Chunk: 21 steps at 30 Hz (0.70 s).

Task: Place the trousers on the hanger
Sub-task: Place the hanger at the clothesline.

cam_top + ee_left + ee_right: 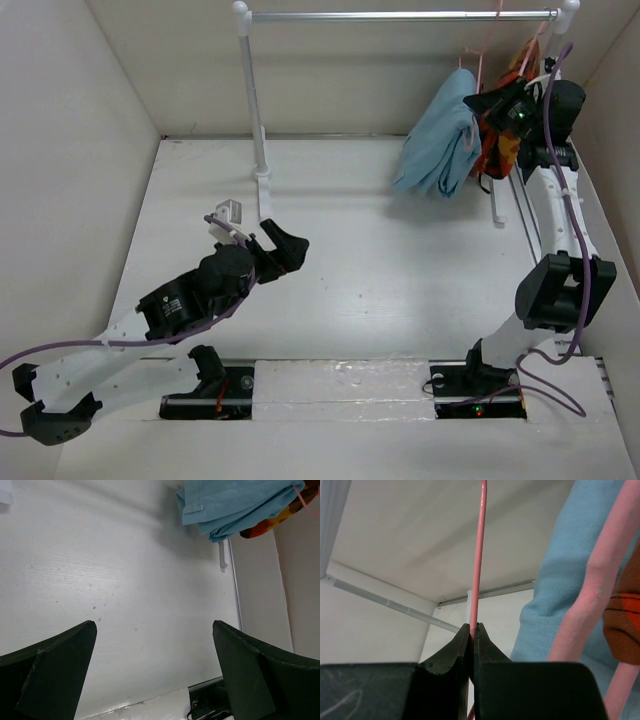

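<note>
Clamping the hanger (476, 555) by its thin wire in the right gripper (472, 630) jaws, had the trousers (440, 150) draped on it beneath the rail (400, 15), left gripper (154, 625) jaws wide apart; seemingly the last step, next needed a gentle release.

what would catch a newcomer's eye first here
The sky-blue trousers hanging bunched from the clothes rail at the far right, beside an orange patterned garment. There the right claw is pinched shut on a thin pink hanger; the left claw gapes open over the table.
</note>
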Each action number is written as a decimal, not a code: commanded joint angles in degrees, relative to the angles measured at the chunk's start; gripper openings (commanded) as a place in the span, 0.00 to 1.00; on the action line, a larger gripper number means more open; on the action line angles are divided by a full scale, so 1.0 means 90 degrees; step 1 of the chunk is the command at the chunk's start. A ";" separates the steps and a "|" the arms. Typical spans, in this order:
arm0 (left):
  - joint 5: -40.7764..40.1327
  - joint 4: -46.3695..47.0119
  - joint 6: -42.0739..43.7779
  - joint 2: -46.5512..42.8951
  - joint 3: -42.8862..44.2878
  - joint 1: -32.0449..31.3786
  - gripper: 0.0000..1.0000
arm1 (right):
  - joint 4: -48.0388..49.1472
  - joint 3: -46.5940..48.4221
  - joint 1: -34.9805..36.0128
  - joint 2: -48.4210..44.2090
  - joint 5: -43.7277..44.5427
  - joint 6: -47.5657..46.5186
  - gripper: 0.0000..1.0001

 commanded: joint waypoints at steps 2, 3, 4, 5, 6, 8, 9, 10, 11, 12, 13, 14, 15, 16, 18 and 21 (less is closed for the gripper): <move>-0.0027 0.0088 -0.0181 0.0099 0.0028 0.0015 0.99 | 0.1166 0.0325 -0.0061 -0.0217 -0.0197 -0.0179 0.09; -0.0017 0.0089 -0.0162 0.0138 0.0057 0.0015 0.99 | 0.1078 0.0325 -0.0061 -0.0227 -0.0198 -0.0314 0.16; -0.0027 0.0089 -0.0142 0.0225 0.0077 0.0015 0.99 | 0.0922 0.0306 -0.0061 -0.0304 -0.0140 -0.0384 0.31; -0.0037 0.0098 -0.0133 0.0275 0.0125 0.0015 0.99 | 0.0824 0.0315 -0.0061 -0.0353 -0.0110 -0.0471 0.39; -0.0037 0.0098 -0.0123 0.0333 0.0155 0.0015 0.99 | 0.0745 0.0315 -0.0061 -0.0402 -0.0090 -0.0617 0.45; -0.0037 0.0147 -0.0074 0.0460 0.0213 0.0015 0.99 | 0.0317 0.0451 -0.0061 -0.0588 -0.0042 -0.0822 0.59; -0.0046 0.0147 -0.0054 0.0509 0.0233 0.0015 0.99 | 0.0044 0.0500 -0.0061 -0.0656 0.0026 -0.1114 0.62; -0.0046 0.0147 -0.0025 0.0645 0.0262 0.0015 0.99 | -0.0336 0.0539 -0.0061 -0.0869 0.0220 -0.1262 0.65; -0.0037 0.0176 -0.0006 0.0714 0.0301 0.0015 0.99 | -0.0504 0.0520 -0.0061 -0.0987 0.0329 -0.1398 0.66; -0.0017 0.0176 0.0091 0.0898 0.0321 0.0015 0.99 | -0.0650 0.0491 -0.0061 -0.1114 0.0436 -0.1574 0.73; 0.0012 0.0176 0.0121 0.1026 0.0369 0.0015 0.99 | -0.0894 0.0462 -0.0119 -0.1232 0.0543 -0.1653 0.75; 0.0099 0.0147 0.0141 0.1133 0.0496 0.0015 0.99 | -0.1012 0.0433 -0.0216 -0.1416 0.0641 -0.1712 0.82; 0.0139 0.0157 0.0180 0.1250 0.0555 0.0015 0.99 | -0.1110 0.0423 -0.0285 -0.1496 0.0633 -0.1867 0.83; 0.0187 0.0176 0.0248 0.1445 0.0633 0.0015 0.99 | -0.1324 0.0432 -0.0363 -0.1554 0.0613 -0.1946 0.91; 0.0344 0.0332 0.0394 0.1603 0.0819 0.0015 0.99 | -0.1539 0.0452 -0.0597 -0.1720 0.0516 -0.2189 0.92; 0.0471 0.0644 0.0658 0.1846 0.1092 0.0015 0.99 | -0.2057 0.0442 -0.0919 -0.2012 0.0544 -0.2590 0.92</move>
